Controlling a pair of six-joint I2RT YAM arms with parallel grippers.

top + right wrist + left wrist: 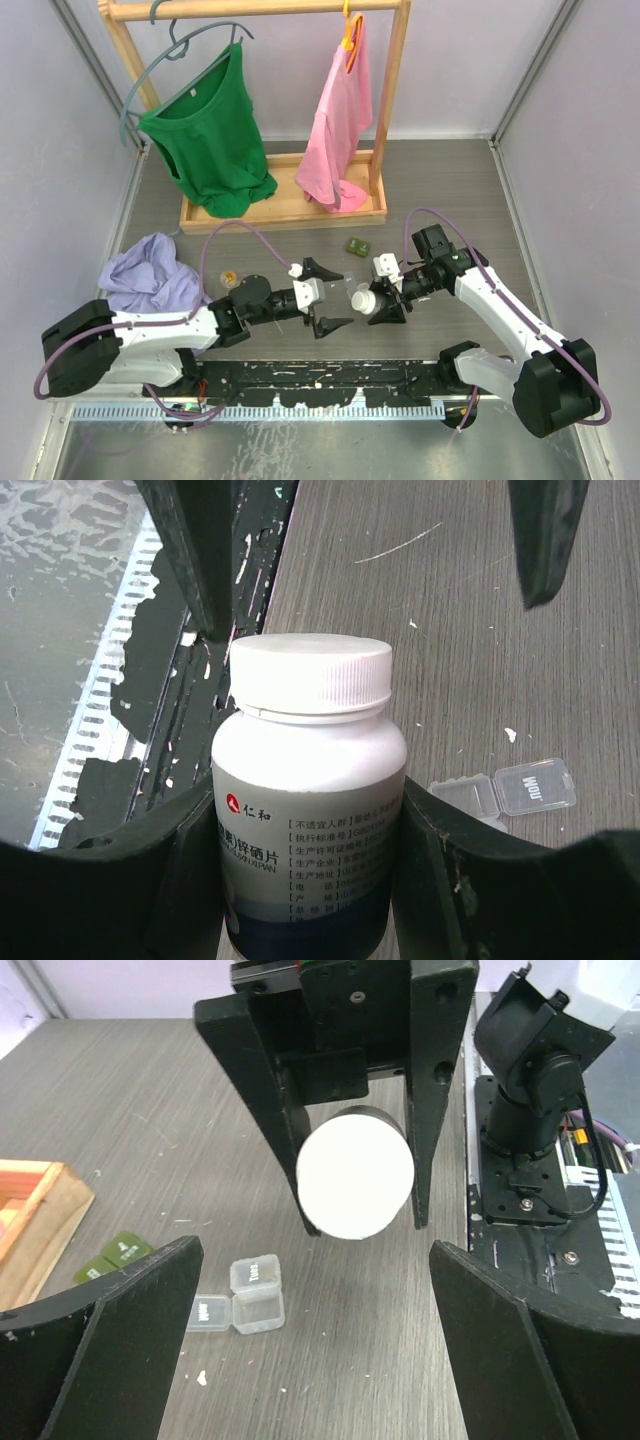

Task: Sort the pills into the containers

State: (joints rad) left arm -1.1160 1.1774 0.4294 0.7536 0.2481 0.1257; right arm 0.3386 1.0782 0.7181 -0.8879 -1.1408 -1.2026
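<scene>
A white pill bottle (308, 730) with a white screw cap sits between the pads of my right gripper (305, 815), which is shut on its labelled body. It is held above the table with its cap (355, 1172) pointing at my left gripper (316, 1260). That gripper stands wide open just short of the cap, with nothing between its fingers. The clear container (250, 1295) lies on the table below, with one lid flipped open. The dark green container (115, 1255) lies further off (358, 246). No loose pills are visible.
A wooden rack base (285, 205) at the back carries a green shirt (210, 140) and a pink shirt (340, 130). A lilac cloth (150, 272) lies at the left, and a small orange thing (230, 278) lies beside it. The black rail (320, 385) runs along the near edge.
</scene>
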